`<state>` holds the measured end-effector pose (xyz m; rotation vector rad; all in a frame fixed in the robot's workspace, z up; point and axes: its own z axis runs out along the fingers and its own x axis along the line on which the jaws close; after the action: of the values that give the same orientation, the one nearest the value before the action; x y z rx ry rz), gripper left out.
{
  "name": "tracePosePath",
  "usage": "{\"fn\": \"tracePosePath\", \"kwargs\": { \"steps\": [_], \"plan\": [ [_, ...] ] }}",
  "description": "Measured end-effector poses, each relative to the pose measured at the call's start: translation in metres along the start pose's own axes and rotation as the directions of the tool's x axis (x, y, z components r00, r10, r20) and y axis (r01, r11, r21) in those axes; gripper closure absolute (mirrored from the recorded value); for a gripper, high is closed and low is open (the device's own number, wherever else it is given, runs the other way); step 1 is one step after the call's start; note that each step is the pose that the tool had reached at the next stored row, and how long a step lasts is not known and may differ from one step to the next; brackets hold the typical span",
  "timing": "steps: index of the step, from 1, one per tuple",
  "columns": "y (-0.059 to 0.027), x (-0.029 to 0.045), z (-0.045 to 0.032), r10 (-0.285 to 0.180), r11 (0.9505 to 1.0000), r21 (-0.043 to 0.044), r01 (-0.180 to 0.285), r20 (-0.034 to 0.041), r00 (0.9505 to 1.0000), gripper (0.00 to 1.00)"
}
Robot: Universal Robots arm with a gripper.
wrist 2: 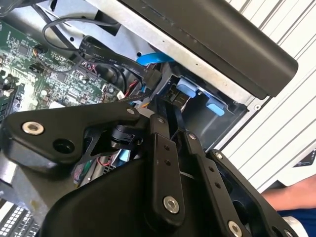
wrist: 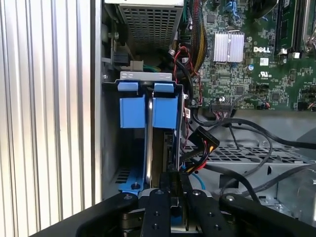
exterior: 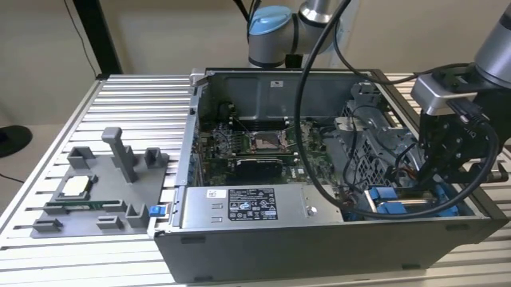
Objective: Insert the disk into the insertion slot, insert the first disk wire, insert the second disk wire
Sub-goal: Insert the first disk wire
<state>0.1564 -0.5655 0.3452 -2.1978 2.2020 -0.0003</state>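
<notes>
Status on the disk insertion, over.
Hand low at the insertion slot. Disk looks edge-on inside it, under the hand. Black and red wires bunched close beside the slot.

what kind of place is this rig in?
Probably a robotics lab bench: an open computer case on a slatted metal table, a grey parts holder beside it, a robot arm above it.

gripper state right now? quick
Gripper: shut, close to the insertion slot; whether it pinches anything cannot be told.
</notes>
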Motion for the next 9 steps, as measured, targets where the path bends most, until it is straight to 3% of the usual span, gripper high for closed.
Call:
{"fn": "tracePosePath", "kwargs": {
  "steps": [9],
  "plan": [
    [0.0000, 0.0000, 0.0019, 0.035, 0.9994, 0.0008, -0.035, -0.0009, 0.9994, 1.00]
  ]
}}
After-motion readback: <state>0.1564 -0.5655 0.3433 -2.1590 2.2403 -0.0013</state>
